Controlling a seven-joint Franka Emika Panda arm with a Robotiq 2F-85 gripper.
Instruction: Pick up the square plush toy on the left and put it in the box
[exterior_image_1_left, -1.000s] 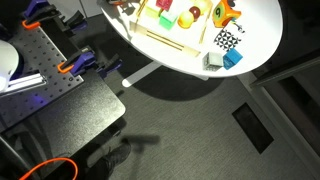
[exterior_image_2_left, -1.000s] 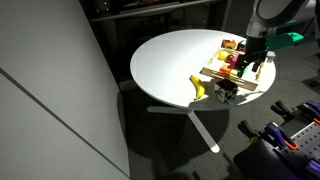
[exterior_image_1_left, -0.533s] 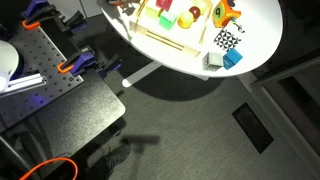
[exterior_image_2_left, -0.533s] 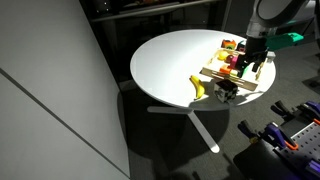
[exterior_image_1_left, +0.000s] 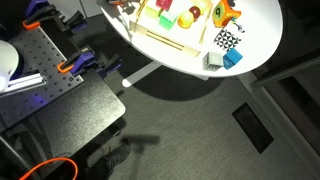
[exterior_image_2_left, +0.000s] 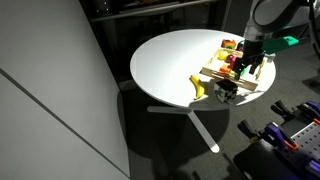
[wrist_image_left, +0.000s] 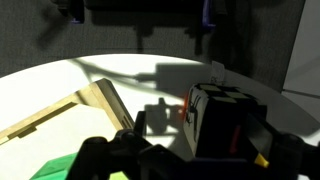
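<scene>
The black-and-white checkered cube sits on the round white table, beside the box's short end. It also shows in the other exterior view. A small blue cube and a grey toy lie across the box from it. The box is wide and shallow with a light wooden frame, and holds several colourful toys. My gripper hangs above the box's end. In the wrist view the gripper is open, and the checkered cube lies below, between its spread fingers. The box's frame is to the left.
A yellow banana toy lies on the table beside the box. An orange and yellow toy sits across the box from the checkered cube. A black platform with clamps stands beside the table. The table's edge is close to the cubes.
</scene>
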